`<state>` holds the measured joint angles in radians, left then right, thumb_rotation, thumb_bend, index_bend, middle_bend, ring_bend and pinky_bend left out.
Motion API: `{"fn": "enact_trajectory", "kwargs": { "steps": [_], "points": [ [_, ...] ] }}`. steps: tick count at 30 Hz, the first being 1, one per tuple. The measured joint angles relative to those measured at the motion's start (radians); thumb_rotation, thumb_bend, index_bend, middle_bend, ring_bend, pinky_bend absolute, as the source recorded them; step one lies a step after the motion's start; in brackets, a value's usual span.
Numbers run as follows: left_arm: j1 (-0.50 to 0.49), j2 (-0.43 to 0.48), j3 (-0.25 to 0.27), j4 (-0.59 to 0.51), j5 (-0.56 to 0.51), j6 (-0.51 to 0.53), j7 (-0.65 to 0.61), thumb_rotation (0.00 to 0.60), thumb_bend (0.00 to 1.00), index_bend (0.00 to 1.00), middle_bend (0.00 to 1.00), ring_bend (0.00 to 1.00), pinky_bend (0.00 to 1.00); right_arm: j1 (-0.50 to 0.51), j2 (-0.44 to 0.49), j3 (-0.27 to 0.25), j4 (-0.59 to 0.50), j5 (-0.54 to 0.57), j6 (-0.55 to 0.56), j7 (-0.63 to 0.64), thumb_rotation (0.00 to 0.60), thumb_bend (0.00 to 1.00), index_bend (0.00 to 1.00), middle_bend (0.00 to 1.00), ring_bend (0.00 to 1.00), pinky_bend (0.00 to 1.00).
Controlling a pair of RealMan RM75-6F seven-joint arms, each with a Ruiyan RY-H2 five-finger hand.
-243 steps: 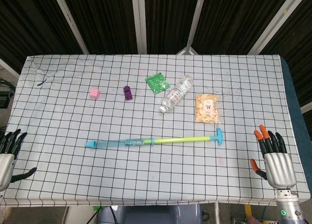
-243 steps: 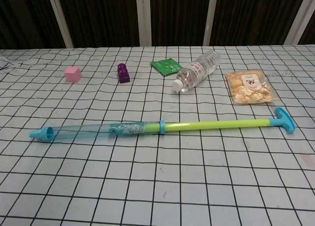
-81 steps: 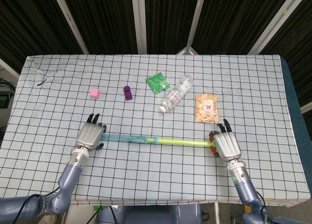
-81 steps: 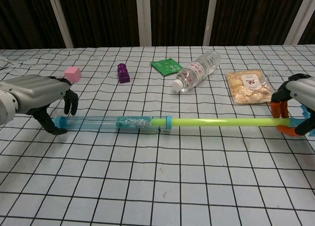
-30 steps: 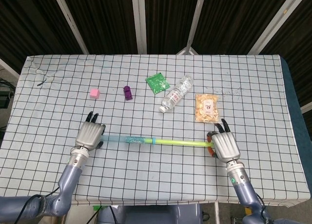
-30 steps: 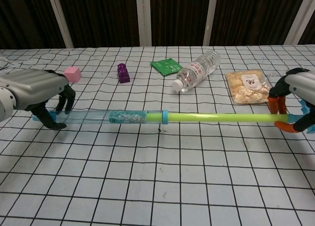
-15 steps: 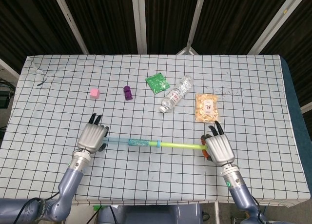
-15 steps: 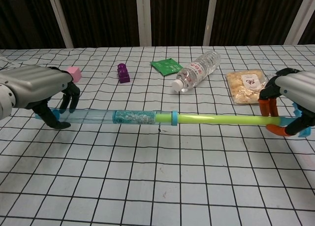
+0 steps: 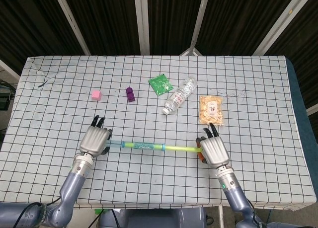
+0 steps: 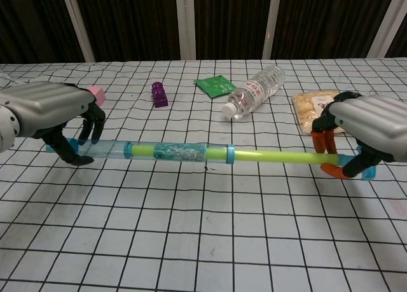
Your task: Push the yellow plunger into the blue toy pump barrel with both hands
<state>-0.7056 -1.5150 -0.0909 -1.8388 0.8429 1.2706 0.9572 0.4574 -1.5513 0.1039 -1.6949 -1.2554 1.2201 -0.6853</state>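
Yellow plunger (image 10: 280, 157) juts partly from the blue barrel (image 10: 165, 151); both views show left hand (image 10: 54, 114) and right hand (image 10: 362, 132) fingers (image 10: 325, 141) clasping its ends.

My head camera looks steeply down from high above the near edge, covering the whole bench (image 9: 258, 89). My chest camera sits low and close, facing slantwise down across the cloth toward the dark back wall. Both views share the bench's middle, including the pump (image 9: 144, 146) (image 10: 178, 151).
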Motion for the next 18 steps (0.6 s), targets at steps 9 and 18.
{"fn": "enact_trajectory", "kwargs": {
  "steps": [9,18],
  "points": [
    [-0.006,-0.009,0.003,-0.010,-0.005,-0.003,0.000,0.600,0.54,0.53,0.57,0.11,0.00,0.018,-0.033,0.004,-0.019,-0.008,0.006,-0.035,0.600,0.43,0.77,0.58,0.18,0.00],
    [-0.013,-0.022,0.004,-0.024,0.002,0.006,0.002,0.600,0.54,0.53,0.57,0.11,0.00,0.034,-0.059,0.011,-0.038,-0.009,0.010,-0.070,0.600,0.43,0.77,0.58,0.18,0.00]
  ]
}}
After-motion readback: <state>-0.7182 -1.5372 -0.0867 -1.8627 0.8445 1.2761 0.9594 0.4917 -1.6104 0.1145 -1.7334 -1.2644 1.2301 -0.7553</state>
